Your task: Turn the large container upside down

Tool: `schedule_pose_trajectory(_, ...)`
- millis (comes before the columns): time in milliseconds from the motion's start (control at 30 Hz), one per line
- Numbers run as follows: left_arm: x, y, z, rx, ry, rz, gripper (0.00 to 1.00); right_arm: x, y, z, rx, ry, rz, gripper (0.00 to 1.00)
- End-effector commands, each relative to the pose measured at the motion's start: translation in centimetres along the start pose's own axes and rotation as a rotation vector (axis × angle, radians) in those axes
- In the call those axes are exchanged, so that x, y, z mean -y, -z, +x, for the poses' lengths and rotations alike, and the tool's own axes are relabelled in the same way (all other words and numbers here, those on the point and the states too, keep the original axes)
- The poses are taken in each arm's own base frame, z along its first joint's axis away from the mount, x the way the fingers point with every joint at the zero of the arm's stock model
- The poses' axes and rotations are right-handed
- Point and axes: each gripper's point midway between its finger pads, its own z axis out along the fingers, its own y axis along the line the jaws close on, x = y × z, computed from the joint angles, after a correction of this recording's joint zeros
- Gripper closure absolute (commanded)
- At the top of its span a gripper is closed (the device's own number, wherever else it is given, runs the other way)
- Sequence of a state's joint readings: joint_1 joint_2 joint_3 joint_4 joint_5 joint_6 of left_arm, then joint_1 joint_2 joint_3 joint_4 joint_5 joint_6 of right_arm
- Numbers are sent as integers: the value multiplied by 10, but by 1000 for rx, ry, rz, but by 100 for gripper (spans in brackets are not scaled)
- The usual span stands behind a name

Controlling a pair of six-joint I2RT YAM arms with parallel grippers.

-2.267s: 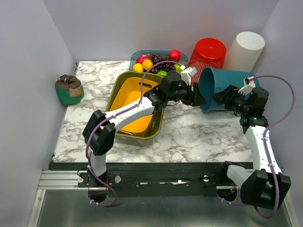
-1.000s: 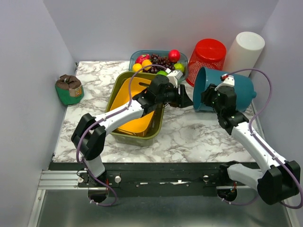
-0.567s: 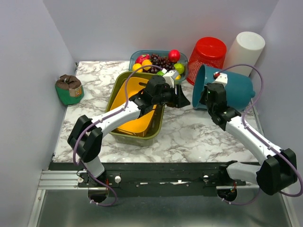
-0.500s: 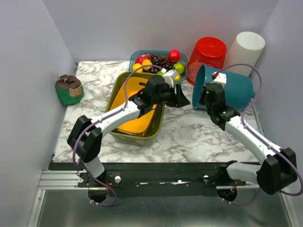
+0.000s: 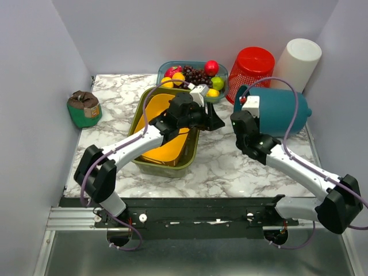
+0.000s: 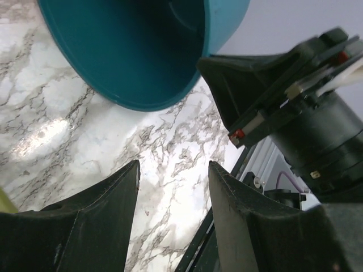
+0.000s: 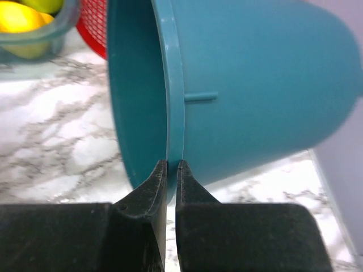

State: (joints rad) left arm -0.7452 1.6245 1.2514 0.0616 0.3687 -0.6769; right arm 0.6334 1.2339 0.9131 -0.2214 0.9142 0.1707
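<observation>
This one's a robot lab's test cell: plain grey walls (image 5: 34,57) box in a marble-patterned table (image 5: 230,167), and the left arm (image 5: 138,141) and right arm (image 5: 293,167) are bolted at its near edge beside an aluminium rail (image 5: 69,217).

White marble table (image 5: 230,167), plain grey walls (image 5: 144,34)

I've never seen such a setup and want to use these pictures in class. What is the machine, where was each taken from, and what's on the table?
Two robot arms are bolted to a marbled table. One picture looks down from above; the other two come from cameras on each wrist. The right fingers pinch the rim of a teal bucket lying on its side. The left fingers are open, facing the bucket's mouth. Also there: a fruit bowl, red basket, white cylinder, a yellow tray inside a green tray, and a green pouch.
</observation>
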Motion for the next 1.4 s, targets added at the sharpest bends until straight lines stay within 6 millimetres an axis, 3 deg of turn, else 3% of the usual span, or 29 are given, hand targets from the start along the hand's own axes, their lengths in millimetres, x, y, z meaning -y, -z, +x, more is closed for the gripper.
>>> schedule_pose_trajectory(0,1,37,-42,151,-28,-51,39,30,31,8,33,109,115,99)
schedule_pose_trajectory(167,5,53,-78,218,-8,-1,33,37,53,39,33,20,62,100)
schedule_pose_trajectory(267,22,42,-100,224,2,60,32,39,59,43,48,-76,12,99)
schedule_pose_trajectory(367,39,19,-120,213,24,157,33,41,63,52,60,-202,-20,100)
schedule_pose_trajectory(400,45,6,-133,209,36,187,32,42,63,57,58,-228,-24,94)
schedule_pose_trajectory(467,59,-3,-138,181,41,241,33,51,68,55,79,-340,-20,90)
schedule_pose_trajectory(500,69,-12,-143,169,37,282,32,55,70,55,84,-384,-15,76)
schedule_pose_trajectory(533,70,-19,-141,148,41,279,32,59,71,57,88,-472,-1,66)
schedule_pose_trajectory(700,93,-62,-129,80,-33,264,32,92,74,59,69,-659,50,57)
schedule_pose_trajectory(733,87,-70,-123,60,-31,229,32,89,72,59,38,-652,20,56)
schedule_pose_trajectory(767,86,-76,-121,51,-26,217,32,101,67,55,30,-674,67,53)
schedule_pose_trajectory(800,86,-88,-117,43,-25,211,31,101,61,56,-2,-658,75,41)
schedule_pose_trajectory(833,76,-96,-109,24,-5,159,31,96,59,57,-40,-645,41,38)
schedule_pose_trajectory(867,74,-101,-104,11,-3,150,31,108,53,52,-46,-667,80,37)
schedule_pose_trajectory(933,66,-115,-85,-27,12,118,31,106,45,54,-88,-638,84,37)
schedule_pose_trajectory(1000,51,-126,-74,-28,21,58,31,113,41,42,-79,-646,103,37)
schedule_pose_trajectory(1133,33,-135,-58,-34,2,-45,31,129,36,25,-54,-651,143,34)
schedule_pose_trajectory(1367,50,-125,-61,62,-135,-129,30,146,28,24,-47,-683,140,29)
